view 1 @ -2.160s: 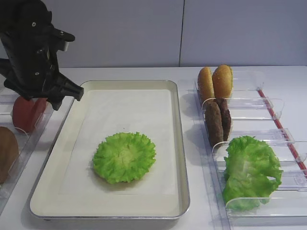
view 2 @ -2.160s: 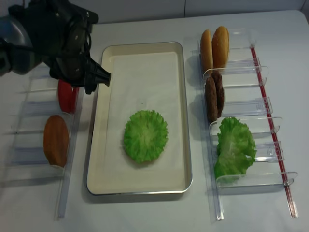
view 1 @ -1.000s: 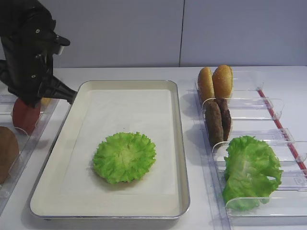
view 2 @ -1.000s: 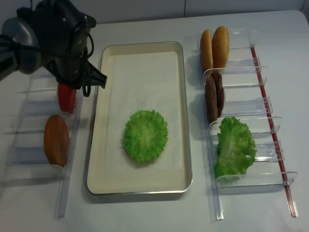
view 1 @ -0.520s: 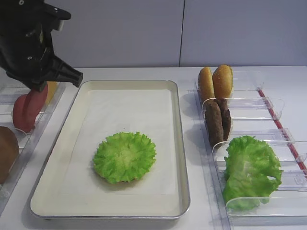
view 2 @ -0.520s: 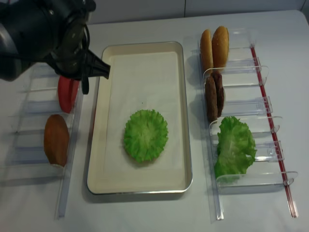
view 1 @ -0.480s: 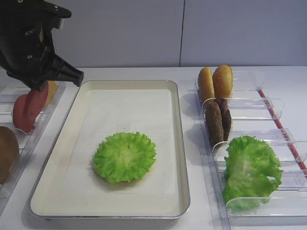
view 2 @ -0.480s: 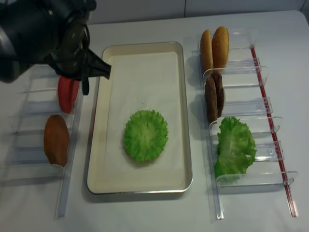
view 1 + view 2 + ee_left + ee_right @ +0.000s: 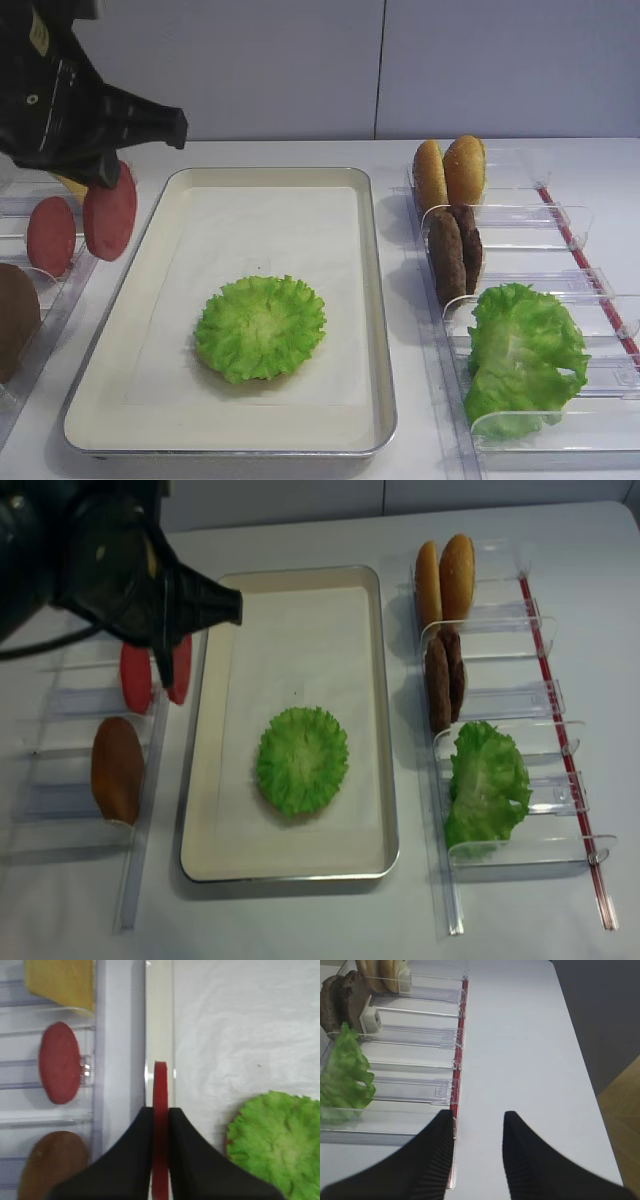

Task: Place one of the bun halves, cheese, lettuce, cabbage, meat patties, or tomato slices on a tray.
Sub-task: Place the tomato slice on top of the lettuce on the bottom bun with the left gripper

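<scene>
no readable writing or brand marks show on any item. the left pincer [image 9: 160,1125] is clamped on one tomato slice [image 9: 110,211], held edge-on in the air just beside the left rim of the tray [image 9: 385,330]. the second tomato slice [image 9: 50,236] stands in the left bins. a lettuce leaf [image 9: 260,327] lies on the tray paper. the right pincer [image 9: 477,1147] is half open, holding nothing, near the right bins [image 9: 415,1035] over the worktop [image 9: 520,1035].
</scene>
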You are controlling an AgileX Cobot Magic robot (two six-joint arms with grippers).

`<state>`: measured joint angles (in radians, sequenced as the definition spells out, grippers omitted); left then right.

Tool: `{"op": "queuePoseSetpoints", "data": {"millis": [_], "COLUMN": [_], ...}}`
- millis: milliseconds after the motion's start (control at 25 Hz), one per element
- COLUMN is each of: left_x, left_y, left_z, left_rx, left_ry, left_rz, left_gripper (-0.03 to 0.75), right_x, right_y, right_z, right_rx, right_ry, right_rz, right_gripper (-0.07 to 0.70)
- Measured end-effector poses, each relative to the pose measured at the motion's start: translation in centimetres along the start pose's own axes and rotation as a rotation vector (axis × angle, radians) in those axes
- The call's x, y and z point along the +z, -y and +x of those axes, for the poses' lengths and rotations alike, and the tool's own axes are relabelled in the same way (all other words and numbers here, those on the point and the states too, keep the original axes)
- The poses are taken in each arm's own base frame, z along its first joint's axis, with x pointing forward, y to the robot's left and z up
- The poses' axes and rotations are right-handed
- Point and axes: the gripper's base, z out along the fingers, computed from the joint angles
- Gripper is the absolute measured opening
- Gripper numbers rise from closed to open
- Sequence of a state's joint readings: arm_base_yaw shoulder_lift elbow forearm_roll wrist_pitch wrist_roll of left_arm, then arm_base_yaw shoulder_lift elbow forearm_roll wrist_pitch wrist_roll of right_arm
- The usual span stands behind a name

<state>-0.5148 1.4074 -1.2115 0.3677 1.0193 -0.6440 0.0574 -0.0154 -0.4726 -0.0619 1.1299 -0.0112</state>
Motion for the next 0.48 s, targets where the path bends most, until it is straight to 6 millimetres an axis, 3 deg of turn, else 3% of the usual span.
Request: {"op": "queuePoseSetpoints", "data": {"millis": [280, 480], "left_x": [1.6, 3.0], "left_y": [0.9, 1.7], "left_z": [4.3, 6.2], "left_rx": [-0.126, -0.165], "left_ry": [-0.017, -0.047], "left_rz": [0.25, 0.371], "left_gripper": [0.044, 0.043], "right_x": [0.0, 0.0], "right_y": [0.0, 0.0], "right_z": [0.0, 0.0], "right_rx": [-0.002, -0.002], "right_ry": [0.0, 0.0], "right_rz": [0.0, 0.0], "right_gripper": [0.275, 0.275]}}
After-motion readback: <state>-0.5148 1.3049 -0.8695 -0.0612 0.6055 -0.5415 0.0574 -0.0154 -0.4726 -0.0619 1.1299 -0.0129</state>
